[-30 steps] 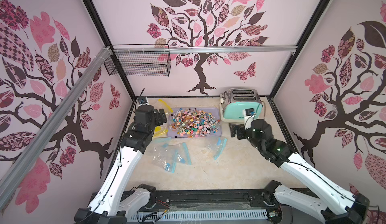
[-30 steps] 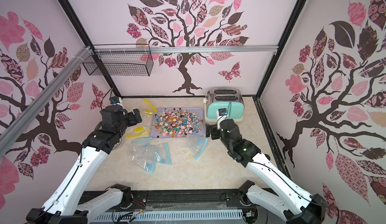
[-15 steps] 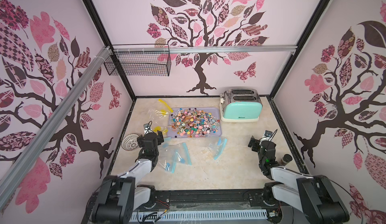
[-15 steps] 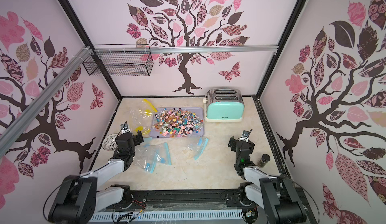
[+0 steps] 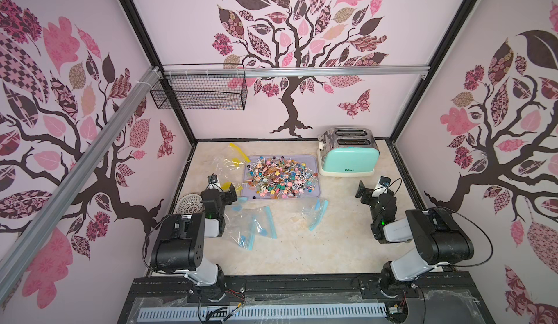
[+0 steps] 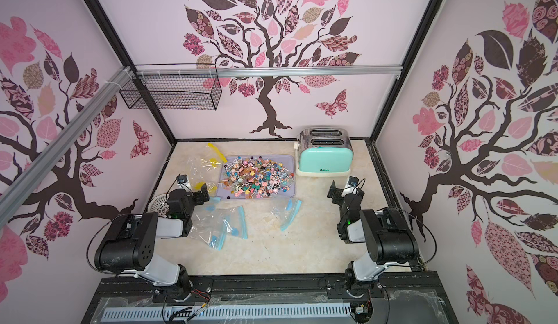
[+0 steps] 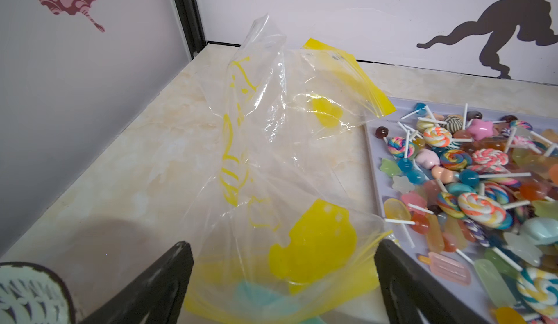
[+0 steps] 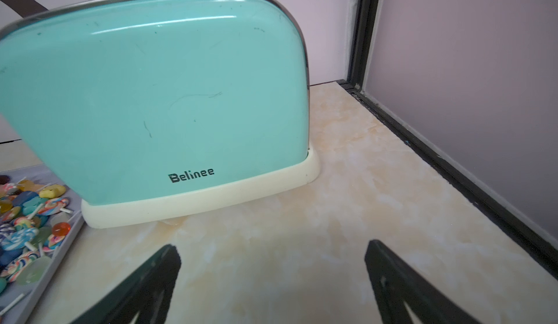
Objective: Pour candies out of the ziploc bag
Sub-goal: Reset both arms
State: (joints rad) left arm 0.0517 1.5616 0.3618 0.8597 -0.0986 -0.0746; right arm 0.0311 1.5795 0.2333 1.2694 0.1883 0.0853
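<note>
At the far left of the marble-patterned table (image 5: 290,256) we see a small round white strainer (image 5: 189,207) against the wall, with the left arm folded low just beside it. The left gripper (image 7: 280,247) stands spread wide with nothing clamped. In the left wrist view its two black fingers (image 7: 169,265) flank the near end of a clear ziploc bag (image 7: 271,144) printed and sealed in yellow. We cannot tell whether either finger touches the plastic. The bag lies slack and crumpled on the table just beside the left edge of a lavender tray (image 5: 302,158), with one yellow corner reaching over the tray's rim.

The candies (image 5: 279,178), swirled lollipops on white sticks among pink, orange and blue sweets, are heaped across that tray, as both top views show. In front of the tray lie more clear bags with blue seals, a cluster (image 5: 250,226) near the left arm and a single one (image 5: 315,213) further right. To the right of the tray stands a mint-green toaster (image 5: 348,156), upright near the back wall. The right gripper (image 8: 272,244) is likewise spread wide and empty, its fingers (image 8: 163,265) over bare table, facing the toaster's side and apart from it.
</note>
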